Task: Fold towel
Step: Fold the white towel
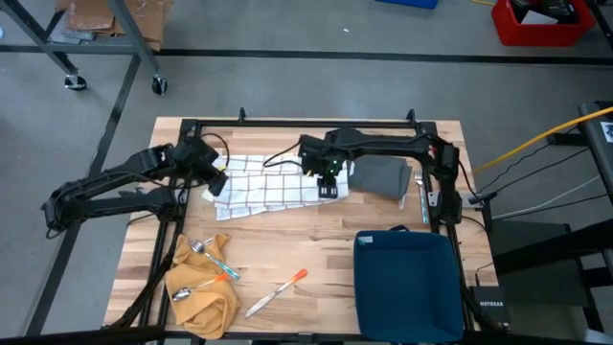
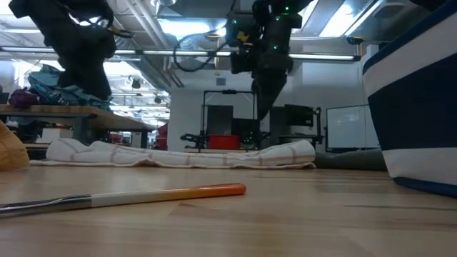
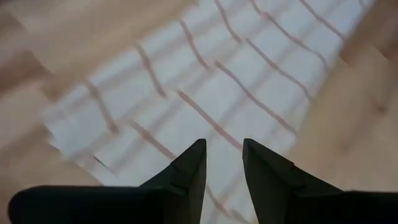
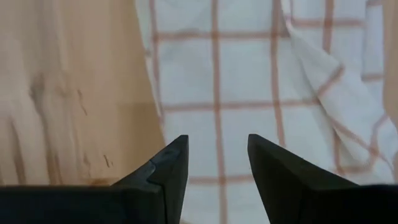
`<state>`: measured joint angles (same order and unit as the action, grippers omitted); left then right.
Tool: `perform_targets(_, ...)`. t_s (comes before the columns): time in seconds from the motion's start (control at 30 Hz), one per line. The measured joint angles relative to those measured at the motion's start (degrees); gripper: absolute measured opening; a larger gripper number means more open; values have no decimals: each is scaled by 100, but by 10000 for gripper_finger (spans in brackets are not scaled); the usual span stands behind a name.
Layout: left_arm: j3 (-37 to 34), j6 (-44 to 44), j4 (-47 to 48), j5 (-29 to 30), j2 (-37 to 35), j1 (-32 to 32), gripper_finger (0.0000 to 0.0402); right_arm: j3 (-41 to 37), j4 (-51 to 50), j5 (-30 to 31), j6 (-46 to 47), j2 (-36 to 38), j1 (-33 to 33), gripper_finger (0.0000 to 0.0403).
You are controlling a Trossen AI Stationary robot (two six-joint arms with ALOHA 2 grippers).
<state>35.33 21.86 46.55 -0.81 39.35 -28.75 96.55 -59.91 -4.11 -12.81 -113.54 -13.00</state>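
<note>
A white towel with thin reddish checks [image 1: 268, 184] lies flat on the wooden table's far half; in the low view it is a low strip [image 2: 186, 155]. My left gripper [image 1: 218, 184] hangs open over the towel's left end [image 3: 205, 81], its fingers [image 3: 224, 146] clear of the cloth. Over the towel's right end [image 4: 249, 81], where the cloth is rumpled, my right gripper [image 1: 329, 188] also stands open and points down [image 4: 217, 143]. It hangs above the cloth [image 2: 260, 107].
A folded grey cloth [image 1: 378, 177] lies just right of the towel. A dark blue bin [image 1: 407, 283] stands at the near right. At the near left is a yellow cloth [image 1: 201, 292] with cutlery on it, and beside it an orange-handled knife [image 1: 278, 292].
</note>
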Motion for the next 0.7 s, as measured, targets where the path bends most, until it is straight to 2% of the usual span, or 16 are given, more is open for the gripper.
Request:
perform_targets(0.1, -2, 5, -291, 353, 181, 0, 97, 2, 66, 41, 350, -118, 153, 168)
perform_targets(0.33, -277, 325, -953, 634, 971, 4, 97, 0, 203, 162, 1196, -709, 380, 168)
perform_targets(0.53, -392, 624, -1031, 1434, 1811, 0, 98, 0, 176, 350, 1783, -1094, 403, 168)
perform_targets(0.7, -417, 626, -996, 1469, 2576, 2, 98, 0, 201, 353, 1863, -1281, 403, 168)
